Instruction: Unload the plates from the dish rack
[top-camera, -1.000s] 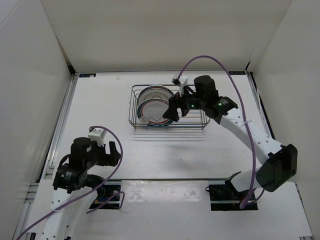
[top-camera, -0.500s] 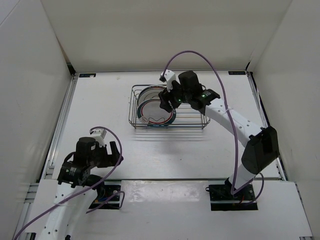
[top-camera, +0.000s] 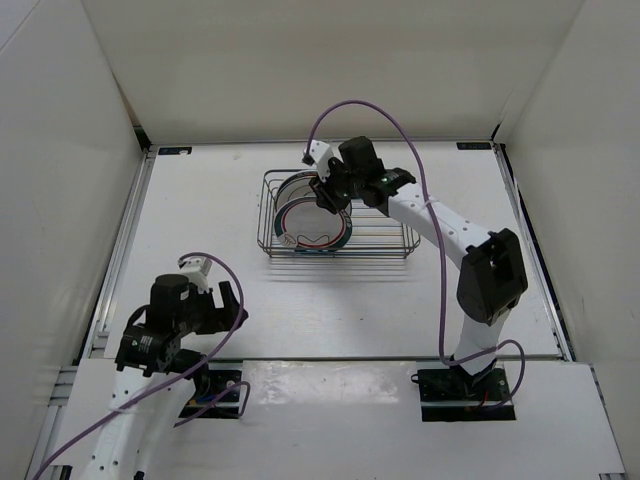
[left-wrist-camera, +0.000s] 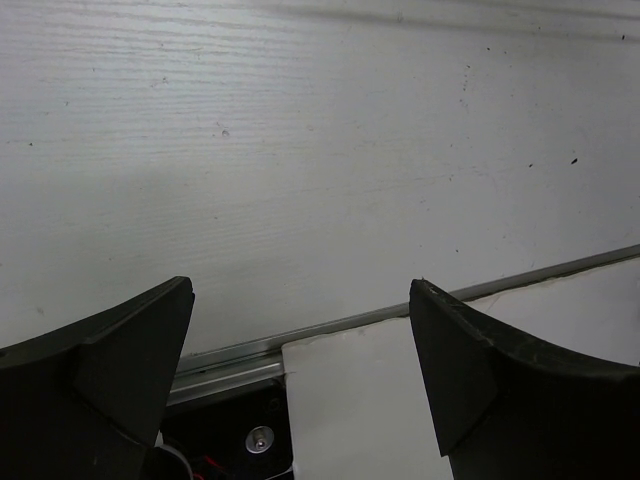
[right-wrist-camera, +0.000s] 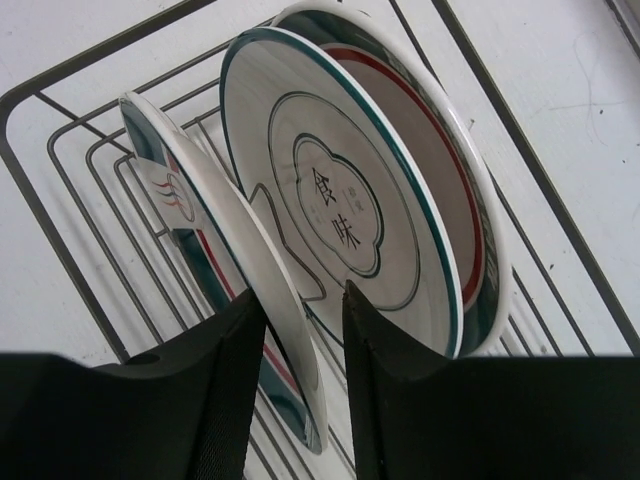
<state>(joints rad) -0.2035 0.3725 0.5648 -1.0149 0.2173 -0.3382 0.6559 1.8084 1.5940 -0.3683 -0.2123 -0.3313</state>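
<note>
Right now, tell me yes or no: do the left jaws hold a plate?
No, the left jaws stand open and empty above the table.

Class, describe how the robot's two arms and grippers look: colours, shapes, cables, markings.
Both the left arm and the right arm are built of white links joined by chunky black joint housings. A thin purple cable loops along each. The left gripper and right gripper are matt black, each with two wedge-shaped fingers. No markings are readable.

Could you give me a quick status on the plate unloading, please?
Left claw open, empty, over table. Right claw open, straddling front plate rim. All three plates in dish rack; neighbour close behind.
</note>
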